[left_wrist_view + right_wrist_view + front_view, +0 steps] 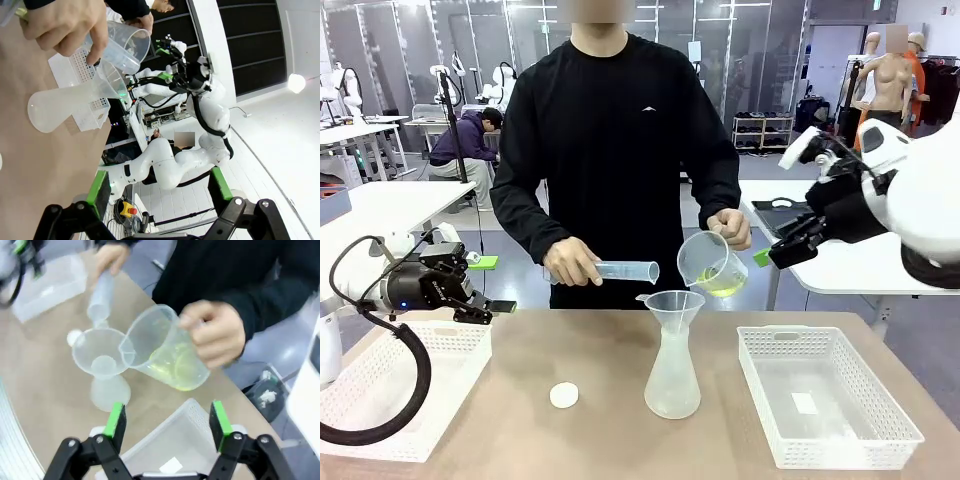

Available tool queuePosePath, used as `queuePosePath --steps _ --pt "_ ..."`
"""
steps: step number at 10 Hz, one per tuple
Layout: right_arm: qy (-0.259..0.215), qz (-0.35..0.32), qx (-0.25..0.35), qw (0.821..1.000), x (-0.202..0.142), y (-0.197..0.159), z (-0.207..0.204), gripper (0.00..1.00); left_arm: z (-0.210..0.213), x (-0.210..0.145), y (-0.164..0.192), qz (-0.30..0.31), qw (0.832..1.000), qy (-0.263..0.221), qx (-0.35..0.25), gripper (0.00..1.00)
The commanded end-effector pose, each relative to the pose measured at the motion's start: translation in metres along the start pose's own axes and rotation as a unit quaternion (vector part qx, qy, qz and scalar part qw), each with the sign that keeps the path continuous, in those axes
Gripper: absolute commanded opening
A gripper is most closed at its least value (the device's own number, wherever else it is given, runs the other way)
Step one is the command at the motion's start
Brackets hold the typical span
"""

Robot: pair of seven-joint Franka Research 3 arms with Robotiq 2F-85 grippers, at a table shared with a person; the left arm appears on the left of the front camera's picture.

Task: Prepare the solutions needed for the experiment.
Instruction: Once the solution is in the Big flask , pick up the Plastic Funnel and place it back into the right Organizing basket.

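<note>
front view
person: standing at the far side of the table, both hands up over the middle
beaker: tipped in one hand, spout leaning toward the funnel
solution: pale yellow-green, pooled in the beaker's low side, above the funnel and just to its right
conical flask: upright mid-table, and the funnel sits in its neck
graduated cylinder: held level in the other hand, mouth toward the beaker
white cap: flat on the table, left of the flask
baskets: left basket and right basket, one either side of the flask
left gripper: up above the left basket's far edge
right gripper: raised beside the beaker, not touching it

left wrist view
left gripper: fingers spread wide, nothing between them
flask: seen sideways, funnel in place, beaker above it in the person's hand
liquid: can't make it out here

right wrist view
right gripper: released, green pads well apart, grasping nothing
beaker: lip right at the funnel's rim
solution: a lime-yellow layer low in the tilted beaker
cylinder: behind the funnel, in the far hand
</note>
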State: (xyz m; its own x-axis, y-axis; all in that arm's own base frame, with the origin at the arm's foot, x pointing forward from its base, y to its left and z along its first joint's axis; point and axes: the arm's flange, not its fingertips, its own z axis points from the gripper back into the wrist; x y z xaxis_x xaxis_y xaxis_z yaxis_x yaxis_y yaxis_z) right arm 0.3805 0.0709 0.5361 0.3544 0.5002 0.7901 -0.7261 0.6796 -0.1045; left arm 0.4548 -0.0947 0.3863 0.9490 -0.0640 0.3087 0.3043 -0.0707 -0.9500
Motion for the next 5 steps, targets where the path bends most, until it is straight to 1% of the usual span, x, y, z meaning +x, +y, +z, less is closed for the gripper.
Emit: queuePosePath --steps 1,2,3,4,5 --pt "-0.055 -0.175 0.074 0.98 -0.026 -0.038 -0.001 0.84 -0.001 0.001 -0.001 -0.002 1.0 -0.002 0.0 1.0" --pt "-0.047 -0.258 0.097 0.96 -0.038 -0.048 -0.001 0.84 -0.001 0.001 -0.001 -0.002 1.0 -0.002 0.0 1.0" --pt "-0.022 -0.305 0.108 0.946 -0.046 -0.056 -0.004 0.84 -0.001 0.001 -0.001 -0.002 1.0 -0.002 0.0 1.0" --pt "-0.006 -0.35 0.158 0.923 -0.053 -0.062 -0.012 0.84 -0.001 0.001 -0.001 -0.002 1.0 -0.002 0.0 1.0" --pt "0.007 -0.398 0.195 0.897 -0.064 -0.069 -0.02 0.84 -0.001 0.001 -0.001 -0.002 1.0 -0.002 0.0 1.0"
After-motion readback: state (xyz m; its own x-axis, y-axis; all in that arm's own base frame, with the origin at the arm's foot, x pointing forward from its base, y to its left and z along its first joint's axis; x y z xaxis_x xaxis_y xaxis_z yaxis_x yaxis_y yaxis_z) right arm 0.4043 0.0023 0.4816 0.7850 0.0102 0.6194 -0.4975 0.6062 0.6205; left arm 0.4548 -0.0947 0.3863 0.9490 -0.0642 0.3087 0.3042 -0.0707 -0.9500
